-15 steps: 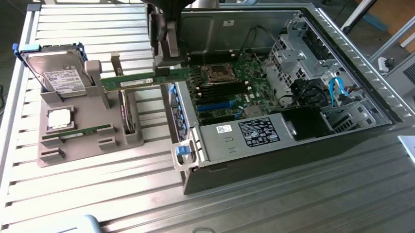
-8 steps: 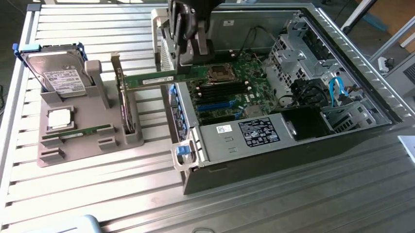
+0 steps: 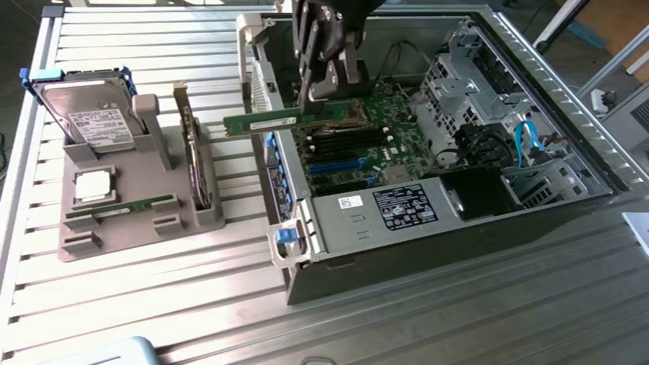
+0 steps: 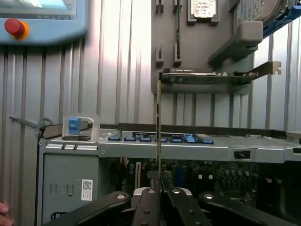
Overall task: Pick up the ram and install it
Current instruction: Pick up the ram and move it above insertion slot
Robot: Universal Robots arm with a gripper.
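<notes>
My gripper (image 3: 330, 93) hangs over the open computer case (image 3: 436, 228), shut on the ram (image 3: 276, 120). The ram is a long green stick held level, its free end reaching out over the case wall toward the exterior view's left. In the wrist view the ram (image 4: 159, 127) appears edge-on as a thin line rising from between the closed black fingers (image 4: 149, 207) of the gripper (image 4: 160, 184). The motherboard's dark memory slots (image 3: 350, 138) lie just beneath the gripper. A second green stick (image 3: 121, 207) rests in the grey holder (image 3: 132, 220).
The grey holder also carries a hard drive (image 3: 90, 114), a square silver processor chip (image 3: 93, 185) and an upright expansion card (image 3: 193, 163). Cables and a drive cage (image 3: 461, 76) crowd the case's far side. A pendant with a red button (image 4: 14, 27) lies on the slatted table.
</notes>
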